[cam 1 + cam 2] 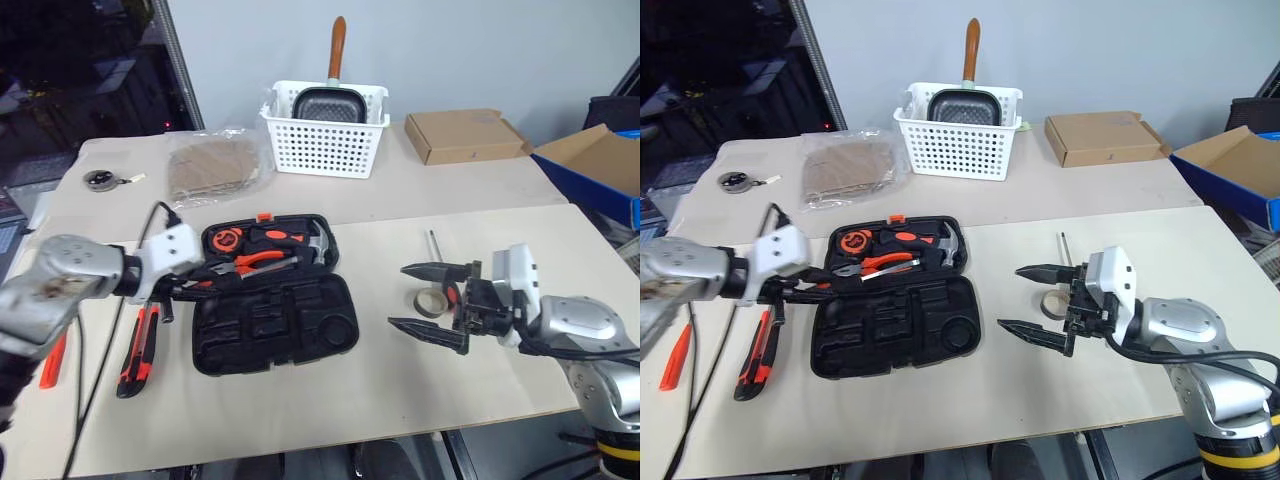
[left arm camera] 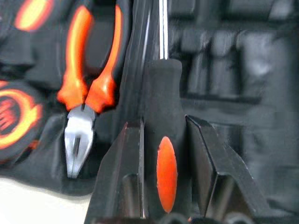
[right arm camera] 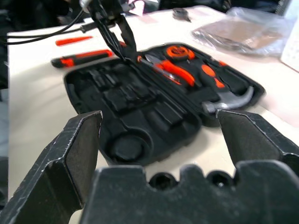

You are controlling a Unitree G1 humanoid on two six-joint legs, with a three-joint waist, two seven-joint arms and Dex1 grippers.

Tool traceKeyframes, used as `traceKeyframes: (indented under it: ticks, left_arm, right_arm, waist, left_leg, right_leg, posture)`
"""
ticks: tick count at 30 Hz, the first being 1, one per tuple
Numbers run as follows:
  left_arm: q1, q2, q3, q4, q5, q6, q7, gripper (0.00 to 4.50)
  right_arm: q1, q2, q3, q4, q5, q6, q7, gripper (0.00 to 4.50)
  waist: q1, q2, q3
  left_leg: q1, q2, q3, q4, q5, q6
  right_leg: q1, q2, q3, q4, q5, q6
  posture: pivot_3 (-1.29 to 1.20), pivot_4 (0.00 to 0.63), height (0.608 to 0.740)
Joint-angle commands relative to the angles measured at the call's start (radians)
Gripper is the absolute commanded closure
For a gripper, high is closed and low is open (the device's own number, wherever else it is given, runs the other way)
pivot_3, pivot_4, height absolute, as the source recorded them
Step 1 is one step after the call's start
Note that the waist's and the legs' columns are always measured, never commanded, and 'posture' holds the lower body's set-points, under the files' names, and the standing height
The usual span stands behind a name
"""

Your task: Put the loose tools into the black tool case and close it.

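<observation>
Two hands over a beige desk (image 1: 300,420) in the left eye view: left hand (image 1: 190,285) at the left edge of the open black tool case (image 1: 275,320), right hand (image 1: 430,300) spread wide and empty, well right of the case. Utility knife (image 1: 138,352) and slim red screwdriver (image 1: 52,362) lie on the desk left of the case; tape roll (image 1: 430,301) sits behind the right hand. White basket (image 1: 325,130) at the back.

Right eye view: same layout; pliers (image 1: 875,265) and hammer (image 1: 945,243) sit in the case's far half.

Left wrist view: left hand pinches a black-and-orange screwdriver (image 2: 164,154) by the handle, shaft over the moulded slots, pliers just beside it.

Right wrist view: right fingers (image 3: 77,149) stand far apart, framing the open case, near-half slots empty.
</observation>
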Motion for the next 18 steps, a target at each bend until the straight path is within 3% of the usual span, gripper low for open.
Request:
traceKeyframes:
  ticks: [1, 4, 14, 18]
  left_arm:
    - [-0.077, -0.046, -0.023, 0.099, 0.085, -0.059, -0.088, 3.65]
    - [-0.092, -0.085, -0.02, 0.112, 0.099, -0.029, -0.123, 3.65]
    - [-0.01, -0.056, 0.015, -0.059, 0.125, 0.172, -0.138, 3.65]
    - [-0.011, -0.063, 0.055, -0.118, 0.076, 0.276, -0.145, 3.65]
  right_arm:
    - [0.027, -0.02, -0.057, -0.029, 0.004, -0.019, -0.007, 0.0]
    - [0.043, -0.022, -0.073, -0.03, 0.004, -0.023, -0.009, 0.0]
    - [0.038, -0.013, -0.07, -0.019, -0.003, -0.032, -0.005, 0.0]
    - [0.016, -0.015, -0.06, -0.005, 0.009, -0.04, 0.021, 0.0]
  waist:
    - [-0.001, 0.0, 0.0]
    - [0.001, 0.001, 0.0]
    - [0.002, 0.001, -0.001]
    - [-0.003, 0.001, -0.001]
  left_leg:
    - [0.0, 0.0, 0.0, 0.001, -0.001, 0.002]
    - [0.0, 0.0, 0.0, 0.002, -0.004, 0.007]
    - [0.001, 0.0, -0.001, 0.004, -0.004, 0.008]
    - [0.002, 0.0, -0.001, 0.004, -0.004, 0.008]
  right_leg:
    - [0.0, 0.0, 0.0, 0.002, 0.001, -0.003]
    - [0.0, 0.0, 0.0, 0.001, 0.001, -0.004]
    - [0.001, 0.0, 0.001, 0.004, -0.004, 0.003]
    - [0.001, 0.001, 0.001, 0.005, -0.004, 0.003]
  posture:
    - [0.0, 0.15, 0.74]
    - [0.0, 0.15, 0.74]
    - [0.0, 0.15, 0.74]
    - [0.0, 0.15, 0.74]
